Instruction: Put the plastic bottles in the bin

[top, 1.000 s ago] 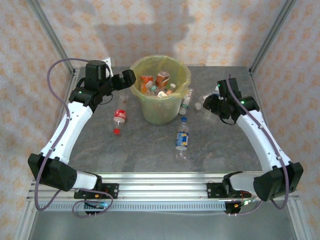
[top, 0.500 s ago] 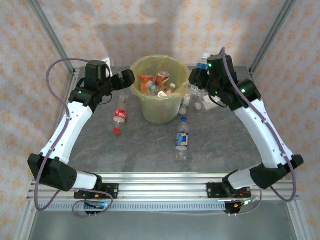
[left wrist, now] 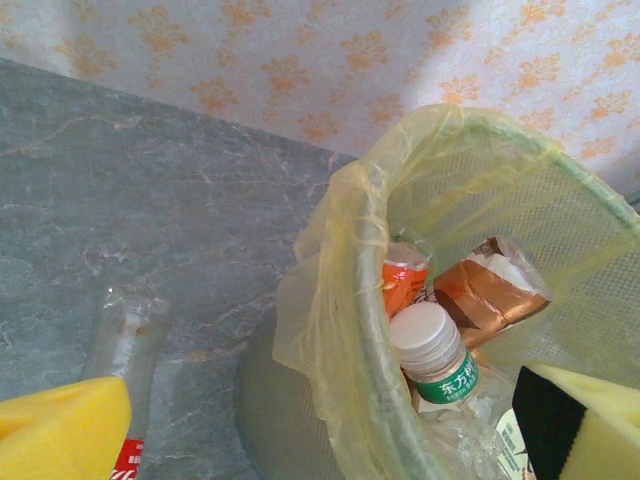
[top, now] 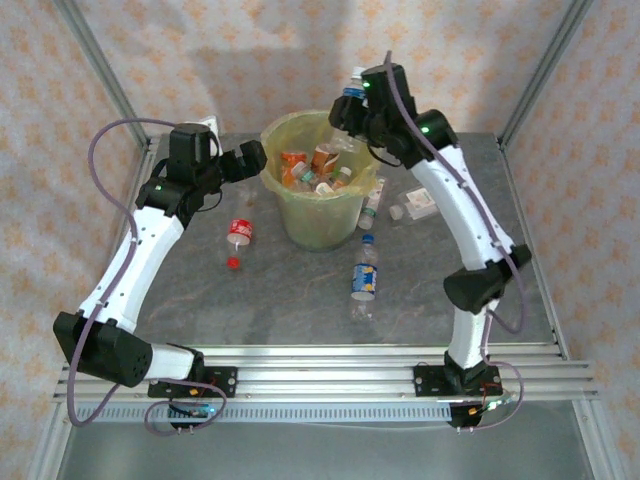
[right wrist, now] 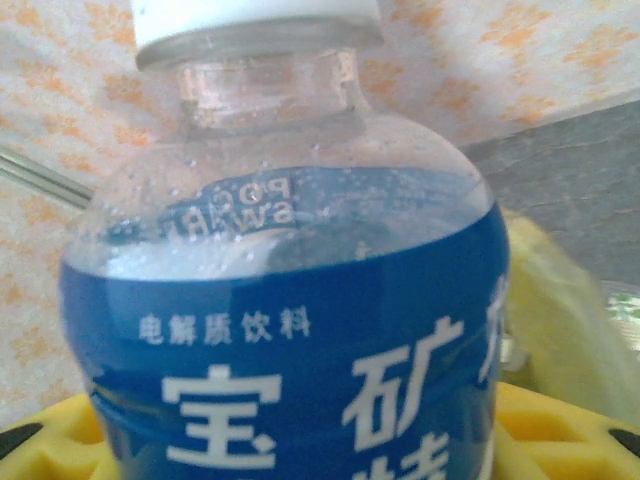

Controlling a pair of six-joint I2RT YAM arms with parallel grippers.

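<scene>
The right gripper [top: 347,110] clamps a smooth, clear blue-labelled bottle [right wrist: 290,330] above the one o'clock rim of the bag-lined bin [top: 322,222]; the left gripper [top: 252,160] gapes wide at nine o'clock.

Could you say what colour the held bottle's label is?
Blue label, white lettering; best in right wrist view.

Both arms are white shells with chunky black joints. The left arm [top: 135,255] trails a purple cable [top: 94,155] looping out around 10 o'clock in the top view, and the right arm [top: 467,215] has one too. Tiny green LEDs [top: 158,185] glow on each. Finger pads [left wrist: 60,440] are yellow foam, one black-faced at 4 o'clock.
</scene>
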